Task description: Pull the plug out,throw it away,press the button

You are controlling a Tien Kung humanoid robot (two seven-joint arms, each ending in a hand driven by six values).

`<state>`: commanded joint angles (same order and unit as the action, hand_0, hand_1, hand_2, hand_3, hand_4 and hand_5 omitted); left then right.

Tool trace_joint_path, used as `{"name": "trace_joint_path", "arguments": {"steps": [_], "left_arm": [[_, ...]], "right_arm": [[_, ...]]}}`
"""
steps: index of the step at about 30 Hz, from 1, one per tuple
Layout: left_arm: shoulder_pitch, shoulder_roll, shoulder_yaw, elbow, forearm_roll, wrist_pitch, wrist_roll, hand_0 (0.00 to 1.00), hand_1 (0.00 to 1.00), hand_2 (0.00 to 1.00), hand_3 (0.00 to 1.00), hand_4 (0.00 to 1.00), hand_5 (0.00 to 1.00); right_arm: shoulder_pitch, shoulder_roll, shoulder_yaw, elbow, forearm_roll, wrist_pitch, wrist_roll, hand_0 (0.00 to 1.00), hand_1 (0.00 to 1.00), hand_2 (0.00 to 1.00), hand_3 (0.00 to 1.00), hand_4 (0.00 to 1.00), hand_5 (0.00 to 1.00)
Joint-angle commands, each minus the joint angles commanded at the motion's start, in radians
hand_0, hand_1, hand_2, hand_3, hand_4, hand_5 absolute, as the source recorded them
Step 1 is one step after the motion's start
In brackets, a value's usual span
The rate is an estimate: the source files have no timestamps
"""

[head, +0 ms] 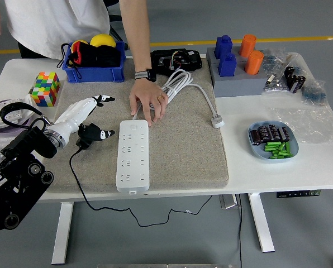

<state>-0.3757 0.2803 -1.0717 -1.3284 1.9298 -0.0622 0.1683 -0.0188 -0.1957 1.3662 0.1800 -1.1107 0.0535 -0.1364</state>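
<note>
Left hand: the robot's left hand (pixel 91 118) reaches in from the left over the grey mat (pixel 183 151); white fingers spread wide, black tips showing, gripping nothing
Plug: the black plug (pixel 87 134) lies on the mat just under that hand, left of the power strip; its thin black cable (pixel 94 198) trails off the near edge of the table (pixel 300 167) and hangs below
Power strip: the white power strip (pixel 134 155) lies lengthwise on the mat, sockets up; none of them holds a plug
Person's hand: a person's hand (pixel 147 103) comes down from the far side, fingertips pressing on the far end of the strip; a dark watch on the wrist
White cord: the strip's thick white cord (pixel 180 84) is looped beside that hand; its own white plug (pixel 217 120) rests on the mat's right edge
Around the table: a blue bin (pixel 94 61) far left; a colour cube (pixel 45 87) beside it; a blue dish (pixel 272 140) of small parts on the right
</note>
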Motion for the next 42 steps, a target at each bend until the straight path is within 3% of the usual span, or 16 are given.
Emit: {"name": "trace_joint_path", "arguments": {"steps": [5,6,11,12,17,18,23,24,42], "left_arm": [[-0.07,0.009,0.094,0.022,0.045,-0.022,0.06,0.342,0.387,0.392,0.738,0.635,0.002],[-0.079,0.01,0.109,0.028,0.05,-0.023,0.065,0.099,0.084,0.155,0.72,0.296,0.002],[-0.148,0.009,0.209,0.067,0.061,-0.043,0.112,0.099,0.084,0.155,0.72,0.296,0.002],[-0.157,0.007,0.222,0.074,0.061,-0.047,0.12,0.056,0.05,0.133,0.692,0.134,0.002],[-0.189,-0.008,0.271,0.096,0.05,-0.057,0.137,0.056,0.05,0.133,0.692,0.134,0.002],[-0.197,-0.011,0.285,0.101,0.046,-0.062,0.145,0.04,0.032,0.128,0.683,0.069,0.002],[-0.225,-0.023,0.328,0.125,0.041,-0.076,0.168,0.04,0.032,0.128,0.683,0.069,0.002],[-0.23,-0.026,0.334,0.131,0.043,-0.076,0.17,0.033,0.028,0.129,0.706,0.028,0.002],[-0.267,-0.052,0.361,0.226,0.053,-0.069,0.174,0.025,0.026,0.135,0.693,0.026,0.002]], "right_arm": [[0.002,0.0,-0.002,0.0,0.005,0.001,0.001,0.703,0.676,0.66,0.618,0.715,0.491],[0.002,0.0,-0.002,0.0,0.005,0.001,0.002,0.704,0.676,0.66,0.618,0.716,0.492],[0.001,-0.001,-0.003,0.0,0.006,0.0,-0.001,0.704,0.676,0.66,0.618,0.716,0.492],[0.001,-0.001,-0.002,0.0,0.005,-0.001,-0.001,0.703,0.676,0.66,0.618,0.716,0.491],[0.001,0.0,-0.005,0.0,0.009,0.0,0.0,0.703,0.676,0.66,0.618,0.716,0.491],[0.0,0.0,-0.006,0.0,0.009,0.0,-0.001,0.703,0.676,0.66,0.618,0.716,0.492],[0.001,-0.001,-0.006,0.0,0.009,-0.001,-0.001,0.703,0.676,0.66,0.618,0.716,0.492],[0.001,-0.001,-0.006,0.0,0.01,-0.001,-0.001,0.703,0.676,0.66,0.617,0.716,0.492],[0.002,-0.004,-0.018,0.0,0.016,0.0,0.0,0.703,0.676,0.66,0.617,0.716,0.492]]}}
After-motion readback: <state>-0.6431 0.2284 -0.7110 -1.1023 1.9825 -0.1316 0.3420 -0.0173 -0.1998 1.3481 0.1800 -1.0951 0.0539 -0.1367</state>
